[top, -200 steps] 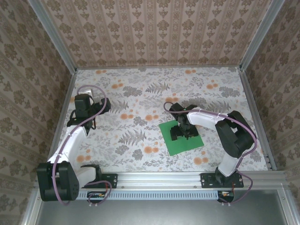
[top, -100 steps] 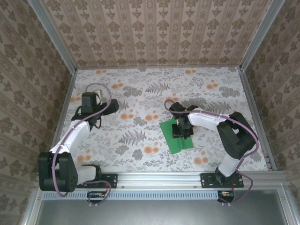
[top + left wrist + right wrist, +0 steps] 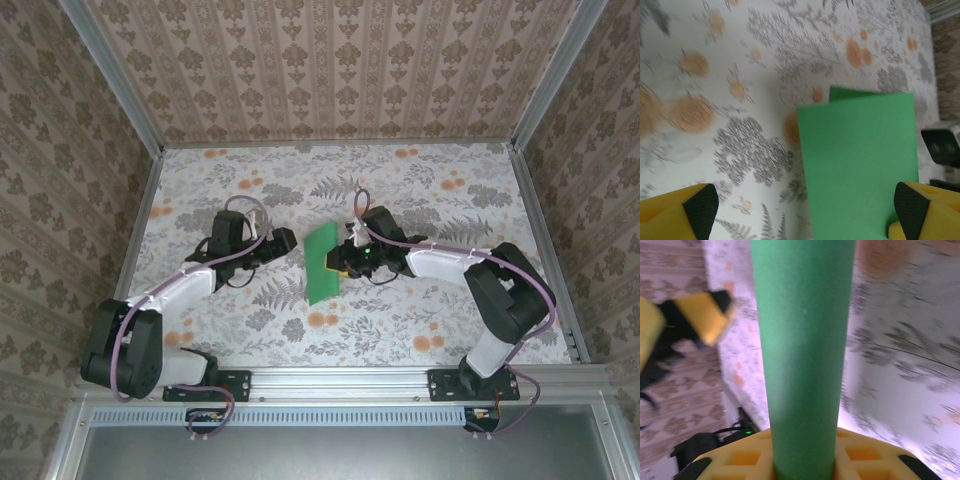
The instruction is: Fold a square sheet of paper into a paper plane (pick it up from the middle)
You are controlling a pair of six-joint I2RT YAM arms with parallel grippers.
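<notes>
The right gripper [image 3: 347, 260] pinches the square sheet of paper [image 3: 322, 263] between its pads, near the middle of the floral table [image 3: 430, 180]. The sheet is bent double and lifted, extending left from the gripper. The left gripper [image 3: 284, 241] hovers just left of it with its fingers [image 3: 699, 202] spread wide, and the sheet's edge is beside one fingertip.

Bright, even light with soft shadows. The right wrist picture is very blurry, but the square sheet of paper [image 3: 802, 355] looks fairly sharp.
</notes>
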